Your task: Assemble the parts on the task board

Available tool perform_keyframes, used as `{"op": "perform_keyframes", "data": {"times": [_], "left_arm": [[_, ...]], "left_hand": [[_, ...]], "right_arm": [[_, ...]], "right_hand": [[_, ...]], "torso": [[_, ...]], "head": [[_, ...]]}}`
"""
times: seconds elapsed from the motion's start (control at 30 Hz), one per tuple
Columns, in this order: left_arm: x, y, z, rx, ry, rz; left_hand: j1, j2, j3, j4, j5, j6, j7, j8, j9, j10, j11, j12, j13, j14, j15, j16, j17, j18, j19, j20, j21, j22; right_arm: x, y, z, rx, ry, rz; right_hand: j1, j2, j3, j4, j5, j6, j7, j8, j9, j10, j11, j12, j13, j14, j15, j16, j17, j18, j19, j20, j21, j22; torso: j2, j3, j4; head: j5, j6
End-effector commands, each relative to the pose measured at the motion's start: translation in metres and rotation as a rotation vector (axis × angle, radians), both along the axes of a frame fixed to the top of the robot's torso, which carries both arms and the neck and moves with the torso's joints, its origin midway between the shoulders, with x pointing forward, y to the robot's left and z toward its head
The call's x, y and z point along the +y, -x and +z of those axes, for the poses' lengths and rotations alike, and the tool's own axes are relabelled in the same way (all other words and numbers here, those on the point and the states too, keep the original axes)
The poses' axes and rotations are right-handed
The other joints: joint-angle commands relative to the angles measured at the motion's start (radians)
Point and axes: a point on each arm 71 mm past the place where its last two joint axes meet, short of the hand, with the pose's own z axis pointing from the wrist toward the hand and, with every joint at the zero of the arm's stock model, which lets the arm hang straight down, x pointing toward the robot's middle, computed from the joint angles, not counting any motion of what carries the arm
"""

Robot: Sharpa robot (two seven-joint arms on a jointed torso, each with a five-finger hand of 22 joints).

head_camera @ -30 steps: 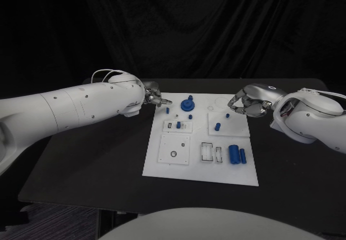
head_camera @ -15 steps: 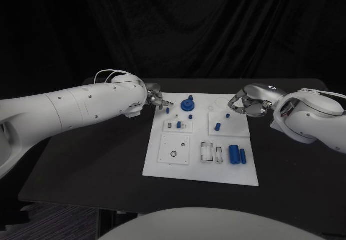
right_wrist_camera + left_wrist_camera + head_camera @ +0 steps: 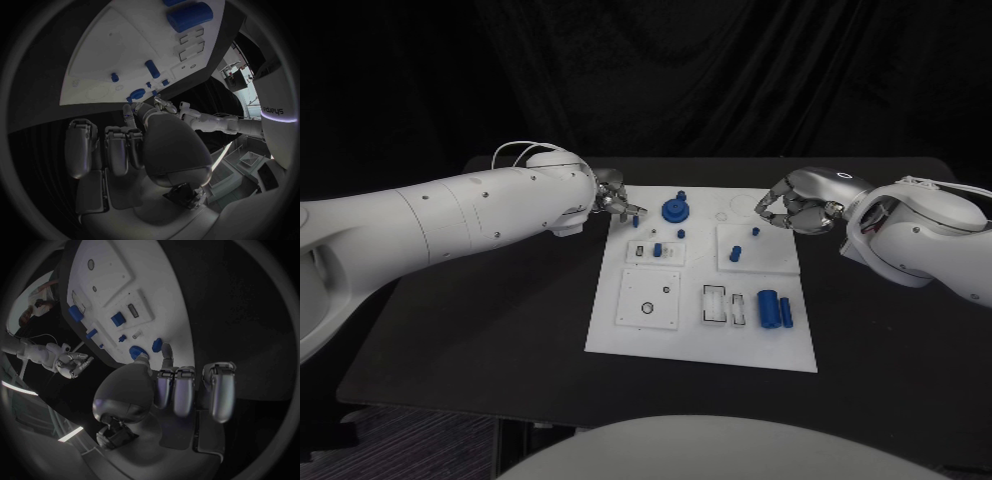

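Head view: against the picture of a second ago, the left hand (image 3: 616,204) has edged slightly toward the task board (image 3: 704,345), its fingertips now at the board's far left corner; the right hand (image 3: 795,207) has not shifted. From the left hand, the round blue part (image 3: 675,210) sits at about 3 o'clock, near but apart. The large blue cylinder (image 3: 767,307) lies toward 6 o'clock of the right hand, well apart.

Left wrist view: the left hand (image 3: 178,390) has its fingers curled in, its fingertips close to the round blue part (image 3: 135,351) and a smaller blue part (image 3: 157,344); whether it grips anything I cannot tell.

Right wrist view: the right hand (image 3: 134,145) is clenched on nothing, beside the task board (image 3: 106,60).
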Motion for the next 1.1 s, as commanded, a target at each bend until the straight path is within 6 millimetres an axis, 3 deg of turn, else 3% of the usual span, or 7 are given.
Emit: {"op": "perform_keyframes", "data": {"times": [0.03, 0.67, 1.1], "left_arm": [[-0.0027, 0.0009, -0.0021, 0.014, 0.002, -0.024], [-0.0047, 0.0008, -0.0052, 0.023, 0.0, -0.028], [-0.0059, 0.0011, -0.0051, 0.019, 0.004, -0.031]], "left_hand": [[0.016, -0.001, 0.005, -0.003, 0.014, 0.006, -0.001, -0.008, -0.001, 0.107, 0.007, -0.001, 0.263, 0.104, 0.008, 0.006, 0.263, -0.007, 0.064, 0.007, -0.005, 0.234], [0.055, -0.007, 0.024, -0.006, 0.075, 0.008, 0.0, -0.027, -0.001, 0.107, 0.008, -0.001, 0.263, 0.104, 0.009, 0.006, 0.263, -0.006, 0.061, 0.008, -0.01, 0.232], [0.071, -0.003, 0.037, -0.009, 0.089, 0.011, -0.001, -0.031, 0.001, 0.107, 0.007, -0.001, 0.263, 0.104, 0.009, 0.006, 0.263, -0.006, 0.061, 0.008, -0.01, 0.232]], "right_arm": [[0.0, 0.0004, 0.0001, -0.009, -0.005, -0.003], [0.0011, 0.0003, 0.0002, -0.011, -0.007, 0.0], [0.0006, 0.0, -0.0002, -0.007, -0.004, -0.002]], "right_hand": [[-0.009, 0.004, 0.004, 0.0, 0.006, -0.002, -0.002, -0.006, -0.001, 0.104, -0.001, 0.003, 0.263, 0.106, 0.001, 0.003, 0.263, 0.007, 0.025, 0.0, 0.0, 0.212], [-0.014, 0.003, 0.004, 0.001, 0.007, -0.002, -0.003, -0.006, -0.001, 0.104, -0.001, 0.003, 0.263, 0.106, 0.001, 0.003, 0.263, 0.007, 0.025, 0.0, -0.001, 0.212], [-0.014, 0.003, 0.006, 0.0, 0.008, -0.002, -0.003, -0.006, -0.001, 0.104, -0.001, 0.003, 0.263, 0.106, 0.001, 0.003, 0.263, 0.007, 0.025, 0.0, -0.002, 0.211]], "torso": [[0.0, 0.0001, 0.0003], [0.0, 0.0, 0.0002], [0.0, -0.0001, 0.0]], "head": [[0.0, 0.0], [0.002, 0.0], [0.002, 0.0]]}}
